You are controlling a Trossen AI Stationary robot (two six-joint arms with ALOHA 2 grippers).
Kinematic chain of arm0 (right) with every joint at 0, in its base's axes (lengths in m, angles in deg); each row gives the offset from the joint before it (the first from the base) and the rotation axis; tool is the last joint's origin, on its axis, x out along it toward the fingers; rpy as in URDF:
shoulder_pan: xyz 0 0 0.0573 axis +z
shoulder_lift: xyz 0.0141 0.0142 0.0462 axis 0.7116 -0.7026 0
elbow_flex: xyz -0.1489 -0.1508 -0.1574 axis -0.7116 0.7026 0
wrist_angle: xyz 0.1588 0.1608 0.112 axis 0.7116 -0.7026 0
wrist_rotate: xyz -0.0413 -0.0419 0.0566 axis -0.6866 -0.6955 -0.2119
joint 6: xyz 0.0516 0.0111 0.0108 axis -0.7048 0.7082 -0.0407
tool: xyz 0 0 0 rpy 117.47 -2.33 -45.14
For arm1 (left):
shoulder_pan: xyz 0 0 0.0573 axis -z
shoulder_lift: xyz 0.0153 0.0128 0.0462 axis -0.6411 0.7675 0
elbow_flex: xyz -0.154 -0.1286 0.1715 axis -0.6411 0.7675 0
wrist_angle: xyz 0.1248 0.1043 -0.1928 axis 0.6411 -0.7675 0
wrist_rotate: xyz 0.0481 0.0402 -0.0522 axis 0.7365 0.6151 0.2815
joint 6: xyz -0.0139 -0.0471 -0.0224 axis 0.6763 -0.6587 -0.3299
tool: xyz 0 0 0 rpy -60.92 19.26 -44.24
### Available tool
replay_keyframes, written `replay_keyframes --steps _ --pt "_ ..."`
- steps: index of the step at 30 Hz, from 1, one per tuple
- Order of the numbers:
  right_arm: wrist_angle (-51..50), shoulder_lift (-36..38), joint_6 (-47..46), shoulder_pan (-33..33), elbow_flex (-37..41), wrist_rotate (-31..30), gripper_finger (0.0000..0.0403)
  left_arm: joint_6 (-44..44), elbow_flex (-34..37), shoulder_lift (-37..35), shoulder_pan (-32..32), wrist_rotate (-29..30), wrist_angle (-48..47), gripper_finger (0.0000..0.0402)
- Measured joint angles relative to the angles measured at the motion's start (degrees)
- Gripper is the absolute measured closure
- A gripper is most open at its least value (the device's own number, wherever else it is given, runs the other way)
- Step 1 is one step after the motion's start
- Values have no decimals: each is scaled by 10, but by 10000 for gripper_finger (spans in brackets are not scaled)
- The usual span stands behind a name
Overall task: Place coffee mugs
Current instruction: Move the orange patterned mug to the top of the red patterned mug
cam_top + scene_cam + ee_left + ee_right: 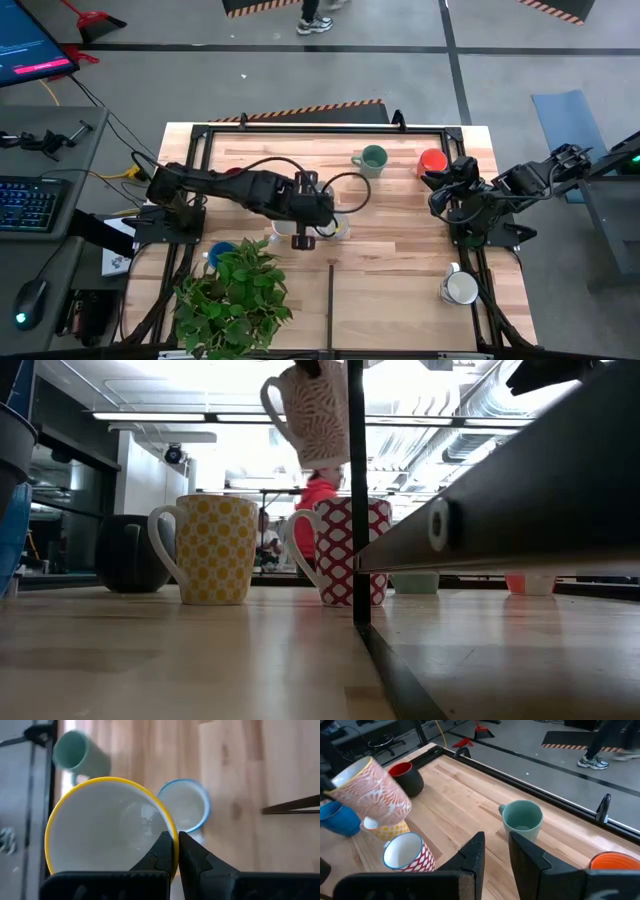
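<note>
Dark fingers of the left gripper are pinched on the yellow rim of a white ceramic mug with a pink leaf pattern, holding it in the air above the surface's middle; its jaws are clamped tight on the wall of that mug.

Directly beneath stand a cream mug with yellow dots and a white mug with a red lattice print and a blue rim, close together. Also near them are a dark mug with a red interior and a blue mug, the last beside a leafy green potted plant.

Farther off sit a pale green mug, an orange mug toward the far right edge, and a plain white mug near the front right.

Judging from this, a cluster is forming mid-surface, the lifted mug looks about to join it, and the green, orange and white ones probably remain to be moved.

The right gripper waits by the orange mug, jaws narrowly parted and holding nothing.
</note>
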Motion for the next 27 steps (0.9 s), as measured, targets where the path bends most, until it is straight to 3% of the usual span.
replay_keyframes --steps 7,19,27 --pt "0 -17 0 0 0 25 331 25 23 0 -47 -6 -5 401" --pt "5 -45 -4 0 0 25 331 75 158 0 -158 -142 104 401" --pt "9 -45 -4 0 0 26 331 81 232 0 -180 -179 156 401"
